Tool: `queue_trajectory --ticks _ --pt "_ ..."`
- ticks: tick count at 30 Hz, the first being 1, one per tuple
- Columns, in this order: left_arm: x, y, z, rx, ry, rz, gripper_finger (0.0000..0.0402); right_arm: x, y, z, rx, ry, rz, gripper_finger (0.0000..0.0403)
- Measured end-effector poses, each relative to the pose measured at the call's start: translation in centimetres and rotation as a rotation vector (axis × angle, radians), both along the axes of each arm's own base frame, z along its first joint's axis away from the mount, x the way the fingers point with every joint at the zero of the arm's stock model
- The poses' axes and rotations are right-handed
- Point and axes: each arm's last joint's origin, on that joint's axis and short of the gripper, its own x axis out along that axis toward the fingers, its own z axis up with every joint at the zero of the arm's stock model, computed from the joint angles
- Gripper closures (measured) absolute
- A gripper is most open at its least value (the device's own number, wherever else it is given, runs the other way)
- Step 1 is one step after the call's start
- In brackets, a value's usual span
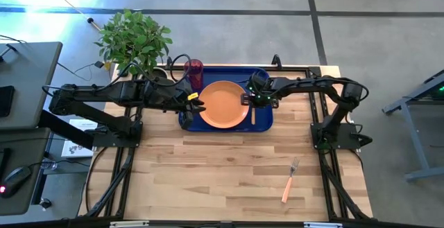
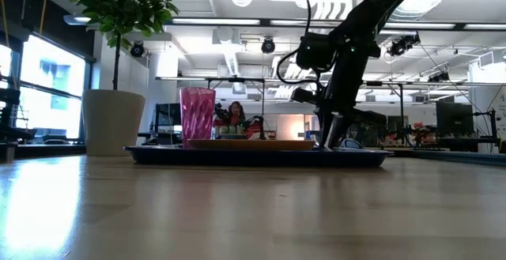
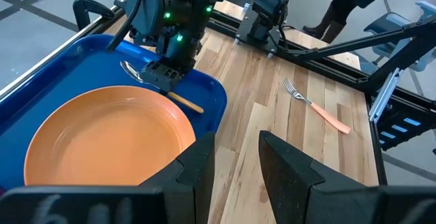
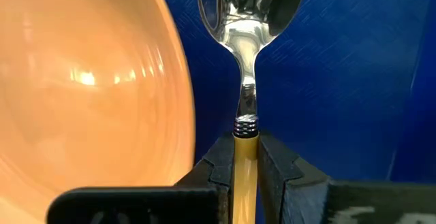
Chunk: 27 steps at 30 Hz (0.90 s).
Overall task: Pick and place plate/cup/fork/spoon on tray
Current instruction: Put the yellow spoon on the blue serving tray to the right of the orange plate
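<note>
The dark blue tray (image 1: 263, 75) lies at the table's far middle. The orange plate (image 1: 222, 104) rests flat on it, and the dark red cup (image 1: 194, 72) stands upright at its far left corner. My right gripper (image 1: 248, 98) is down at the tray's right part, shut on the spoon (image 4: 248, 20), just right of the plate. My left gripper (image 1: 199, 106) is open and empty at the plate's left rim; its own wrist view (image 3: 235, 142) shows the gap between its fingers. The fork (image 1: 290, 179) lies flat on the bare wood, near right. My right gripper pinches the spoon's yellow handle (image 4: 245, 152) between its two fingers, just behind the metal neck. The fingers come from above, pointing down, and lie across the handle. The spoon lies level and low over the tray floor beside the plate, its bowl (image 3: 133, 71) toward the far edge and its handle end (image 3: 194, 106) free. Whether it rests on the tray, I cannot tell.
A potted plant in a white pot (image 1: 135, 37) stands at the far left corner, close to the cup. Bare wood (image 1: 222, 172) spreads across the near half of the table. A person (image 2: 235, 118) shows in the room behind.
</note>
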Motion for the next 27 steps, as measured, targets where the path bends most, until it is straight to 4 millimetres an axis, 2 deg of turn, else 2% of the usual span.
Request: queue_trajectory --ticks 27 --pt "0.00 0.00 0.00 -0.001 0.000 0.001 0.0296 -0.44 0.08 -0.17 0.025 0.042 -0.061 0.0386"
